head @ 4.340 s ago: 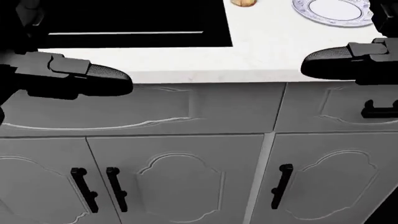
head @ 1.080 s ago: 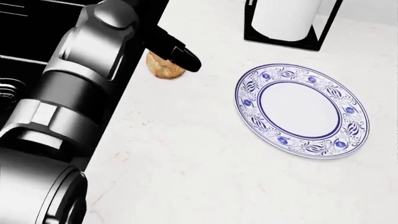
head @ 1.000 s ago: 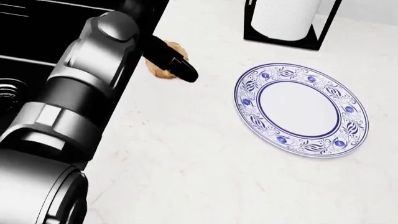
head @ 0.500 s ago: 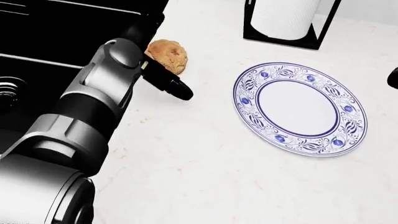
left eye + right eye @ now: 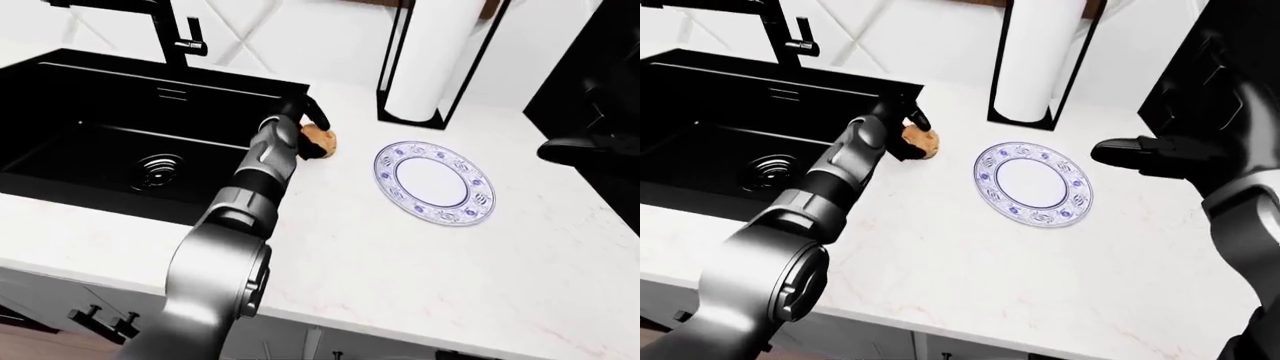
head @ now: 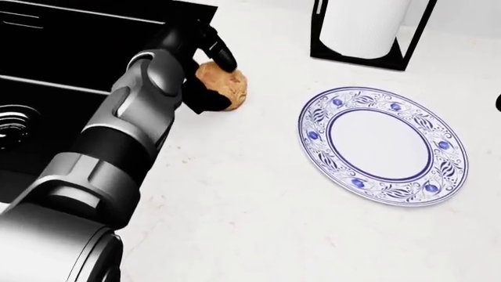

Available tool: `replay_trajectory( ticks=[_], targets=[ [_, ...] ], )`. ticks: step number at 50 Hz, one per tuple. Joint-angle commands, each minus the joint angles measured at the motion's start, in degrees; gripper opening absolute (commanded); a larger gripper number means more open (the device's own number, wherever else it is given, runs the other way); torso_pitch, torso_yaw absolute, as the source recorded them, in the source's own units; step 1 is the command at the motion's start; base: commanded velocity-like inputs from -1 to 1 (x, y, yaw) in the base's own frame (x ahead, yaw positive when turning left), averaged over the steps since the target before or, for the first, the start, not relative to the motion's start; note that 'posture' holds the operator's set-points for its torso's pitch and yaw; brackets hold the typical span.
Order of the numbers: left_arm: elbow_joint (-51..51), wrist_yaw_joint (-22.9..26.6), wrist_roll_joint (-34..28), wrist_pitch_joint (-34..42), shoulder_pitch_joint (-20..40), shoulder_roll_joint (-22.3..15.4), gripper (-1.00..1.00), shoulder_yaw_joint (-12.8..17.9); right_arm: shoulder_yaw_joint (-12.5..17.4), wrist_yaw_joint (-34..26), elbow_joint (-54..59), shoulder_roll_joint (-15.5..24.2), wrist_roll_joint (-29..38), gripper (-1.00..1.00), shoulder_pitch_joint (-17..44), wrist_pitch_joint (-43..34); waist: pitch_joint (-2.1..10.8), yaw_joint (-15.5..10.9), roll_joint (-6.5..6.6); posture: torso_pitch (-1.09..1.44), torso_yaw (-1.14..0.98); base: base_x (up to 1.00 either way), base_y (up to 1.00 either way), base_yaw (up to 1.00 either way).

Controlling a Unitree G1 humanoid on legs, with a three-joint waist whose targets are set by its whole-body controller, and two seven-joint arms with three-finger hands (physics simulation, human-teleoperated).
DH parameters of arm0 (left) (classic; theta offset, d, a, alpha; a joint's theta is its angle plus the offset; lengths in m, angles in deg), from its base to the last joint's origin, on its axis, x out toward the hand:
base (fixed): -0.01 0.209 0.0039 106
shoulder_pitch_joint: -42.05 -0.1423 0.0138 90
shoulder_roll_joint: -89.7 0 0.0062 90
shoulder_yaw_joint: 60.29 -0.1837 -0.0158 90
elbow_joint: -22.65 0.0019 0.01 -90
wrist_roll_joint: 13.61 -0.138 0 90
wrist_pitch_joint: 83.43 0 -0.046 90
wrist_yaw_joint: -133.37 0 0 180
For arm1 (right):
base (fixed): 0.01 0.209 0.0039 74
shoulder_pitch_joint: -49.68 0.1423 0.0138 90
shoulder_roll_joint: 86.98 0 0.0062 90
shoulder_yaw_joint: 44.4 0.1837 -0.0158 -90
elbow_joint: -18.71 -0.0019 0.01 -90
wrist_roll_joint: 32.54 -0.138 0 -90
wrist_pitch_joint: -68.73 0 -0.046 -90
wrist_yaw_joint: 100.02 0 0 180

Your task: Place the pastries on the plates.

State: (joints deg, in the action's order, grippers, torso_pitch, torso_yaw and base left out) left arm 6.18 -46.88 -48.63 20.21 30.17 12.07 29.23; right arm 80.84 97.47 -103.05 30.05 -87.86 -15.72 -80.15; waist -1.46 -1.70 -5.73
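A round golden-brown pastry lies on the white counter, beside the rim of the black sink. My left hand is shut on it: one black finger curls over its top, and the thumb and palm press its lower left side. To the pastry's right sits a white plate with a blue floral rim and nothing on it. In the right-eye view my right hand hovers open, to the right of the plate and above the counter.
A black sink with a black faucet fills the left of the views. A paper towel roll in a black stand rises above the plate. The counter's near edge runs along the bottom of the left-eye view.
My left hand has swung from just below the pastry to close around it, a finger now over its top. The camera has drifted slightly, shifting plate and pastry down in the view.
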Motion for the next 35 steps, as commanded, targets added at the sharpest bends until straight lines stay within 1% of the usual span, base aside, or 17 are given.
replay_trajectory(
  ticks=[1,5,10,17,19,27,32,35],
  targets=[
    [-0.97,1.5,-0.72,-0.39,1.86,0.12,-0.44,-0.2,1.38,0.36,-0.78,1.45,-0.42,1.0,1.35,1.36,1.16,-0.01,-0.26,0.0,0.0,0.0,0.0,0.0],
    [-2.5,3.09,0.15,-0.14,3.78,0.44,-0.47,0.33,1.44,0.84,-0.33,2.22,-1.21,1.0,1.75,1.42,1.01,-0.08,-0.33,0.0,0.0,0.0,0.0,0.0],
    [-4.43,4.42,1.71,0.22,6.12,0.6,-0.52,0.69,2.4,1.81,-0.1,3.65,-3.23,1.0,1.92,1.14,0.65,-0.21,-0.6,0.0,0.0,0.0,0.0,0.0],
    [-9.57,6.65,2.94,2.18,7.77,1.98,-0.56,-0.26,2.57,3.16,-0.02,4.94,-5.27,1.0,1.86,1.52,0.15,-0.27,-0.88,0.0,0.0,0.0,0.0,0.0],
    [-11.27,7.19,2.89,2.91,7.71,2.75,-0.56,-0.79,3.05,3.99,-0.21,5.54,-6.63,1.0,2.01,1.12,0.08,-0.33,-0.93,0.0,0.0,0.0,0.0,0.0],
    [-19.39,9.85,1.65,6.45,6.62,7.19,-0.58,-3.04,2.56,4.8,0.28,6.47,-7.69,1.0,1.6,2.31,-0.17,-0.49,-1.25,0.0,0.0,0.0,0.0,0.0],
    [-22.28,11.23,0.27,8.28,6.51,10.12,-0.6,-4.23,1.84,4.3,0.7,6.26,-6.88,1.0,1.28,3.28,-0.31,-0.56,-1.56,0.0,0.0,0.0,0.0,0.0],
    [-23.27,11.6,-0.36,9.09,6.6,11.47,-0.6,-4.45,2.21,4.51,0.5,6.3,-7.28,1.0,1.31,2.9,-0.34,-0.57,-1.71,0.0,0.0,0.0,0.0,0.0]
  ],
)
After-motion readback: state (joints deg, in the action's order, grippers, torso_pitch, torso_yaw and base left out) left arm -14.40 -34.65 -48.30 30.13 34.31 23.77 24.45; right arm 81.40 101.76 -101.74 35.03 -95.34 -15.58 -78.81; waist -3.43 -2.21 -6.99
